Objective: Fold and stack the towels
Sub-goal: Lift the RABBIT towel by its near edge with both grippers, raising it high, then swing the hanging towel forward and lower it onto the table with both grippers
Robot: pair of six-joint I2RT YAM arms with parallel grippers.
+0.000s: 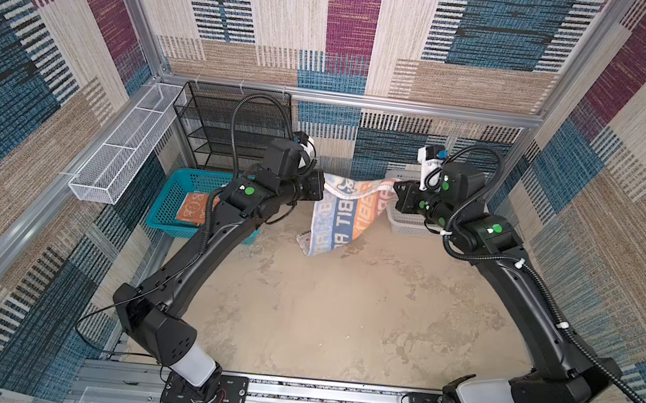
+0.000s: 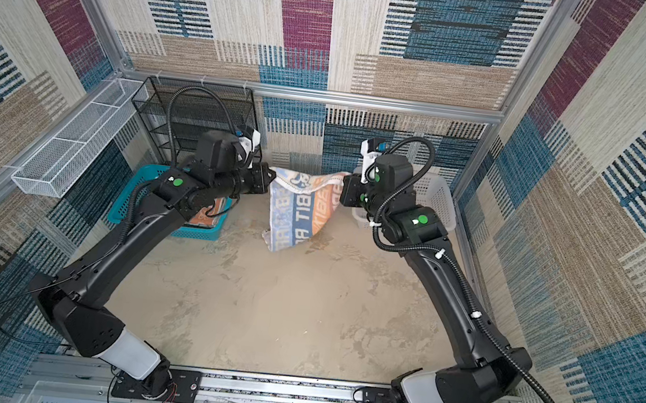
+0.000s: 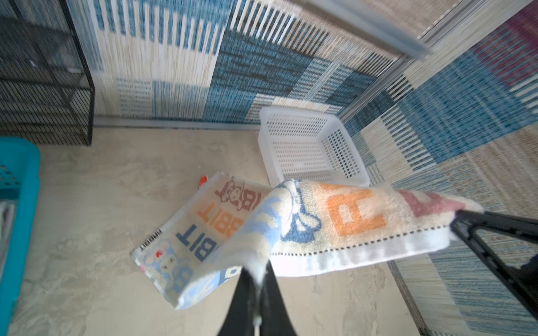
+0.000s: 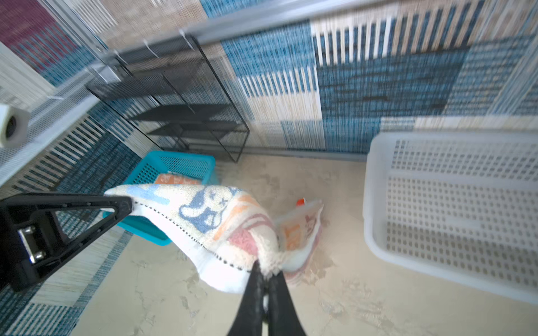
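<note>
Left wrist view: left gripper (image 3: pixel 257 273) is clenched on one corner of the RABBIT towel (image 3: pixel 349 221). The right gripper (image 3: pixel 457 221) pinches the far corner of the same stitched hem. The right wrist view confirms both grips, with cloth bunched between the closed tips.

Location: in both top views the RABBIT towel (image 1: pixel 343 213) hangs between the two grippers in the upper centre of the frame. Its lower end appears to rest on the table (image 1: pixel 340 317). A folded orange towel (image 1: pixel 192 207) lies in the teal basket (image 1: pixel 170 200) at centre left. The white basket (image 2: pixel 434 199) sits at upper right, with nothing visible in it.

Step judged in hand: spreading the cloth for folding.

Recommendations:
- Draw the grippers apart until the hem runs straight; it sags at present.
- Clear the roll of cloth turned over beside the left grip before laying down.
- Carry the towel toward the bare middle of the table, trailing edge first, hands level.

Condition of item: whitish terry with blue, orange and dull red block letters, a blue rabbit figure and a dotted stitch line along the hem. Limp and creased.
</note>
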